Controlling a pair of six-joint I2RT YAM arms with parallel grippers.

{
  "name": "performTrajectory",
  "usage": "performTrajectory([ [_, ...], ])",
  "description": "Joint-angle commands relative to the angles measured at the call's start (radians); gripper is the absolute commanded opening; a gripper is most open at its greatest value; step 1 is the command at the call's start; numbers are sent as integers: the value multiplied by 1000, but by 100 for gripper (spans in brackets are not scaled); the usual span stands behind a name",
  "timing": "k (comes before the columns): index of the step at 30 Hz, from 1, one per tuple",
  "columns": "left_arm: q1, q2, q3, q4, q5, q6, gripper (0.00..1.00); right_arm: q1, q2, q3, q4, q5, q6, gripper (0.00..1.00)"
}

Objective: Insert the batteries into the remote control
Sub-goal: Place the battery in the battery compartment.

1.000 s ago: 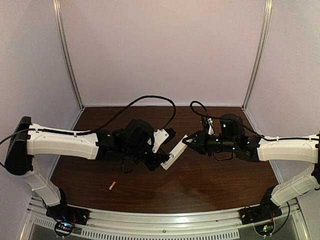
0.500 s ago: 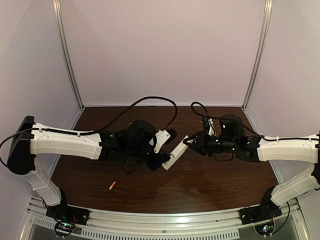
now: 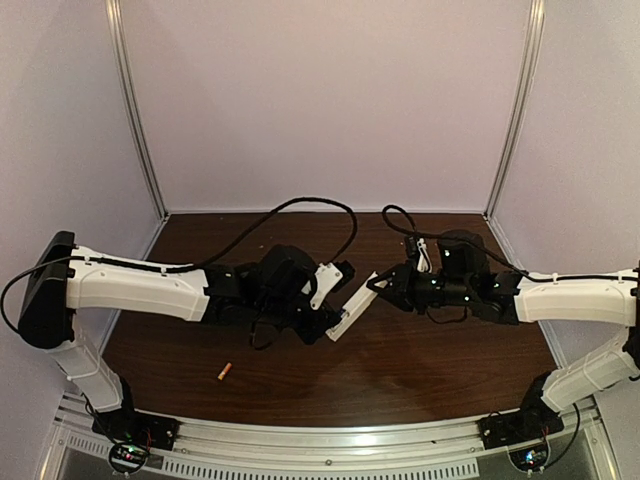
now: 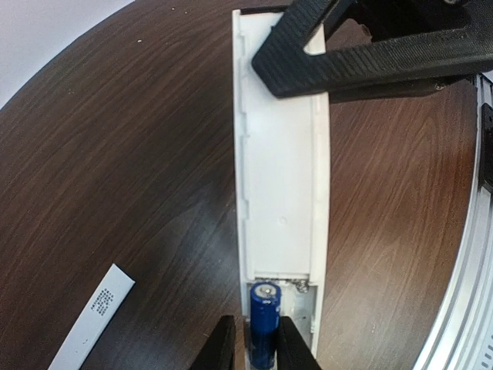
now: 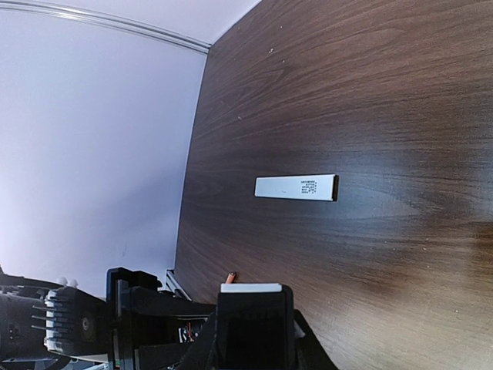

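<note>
The remote control is a slim white bar held tilted above the table between both arms. My right gripper is shut on its upper end; the remote's end shows between the jaws in the right wrist view. In the left wrist view the remote has its battery bay open at the near end. My left gripper is opening around the blue battery, whose tip lies in the left slot of the bay. The orange battery lies on the table at the near left, also seen in the right wrist view.
The thin white cover strip lies flat on the dark wood table, left of the remote in the left wrist view. White walls enclose the back and sides. A metal rail runs along the near edge.
My left arm has shifted slightly right toward the remote's lower end with the blue battery. The right arm and remote have barely moved.
</note>
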Motion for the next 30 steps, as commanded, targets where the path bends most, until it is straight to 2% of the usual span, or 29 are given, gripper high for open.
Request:
performTrajectory([
  [1,4,25,-5,-51,-43,-7,20,10,-37,30,59,-26,16,0],
  [7,4,22,5,-58,-41,-15,25,10,-39,36,25,-8,-4,0],
  [13,4,3,5,-56,-5,-23,35,10,-38,40,-8,6,-29,0],
  [20,4,-43,-12,-39,27,8,39,10,-29,39,-12,0,-40,0],
  [26,21,-123,-26,-31,73,65,54,10,-7,68,-53,-32,-77,0],
  [30,37,-202,-55,-4,159,133,64,4,3,91,-90,-64,-101,0],
])
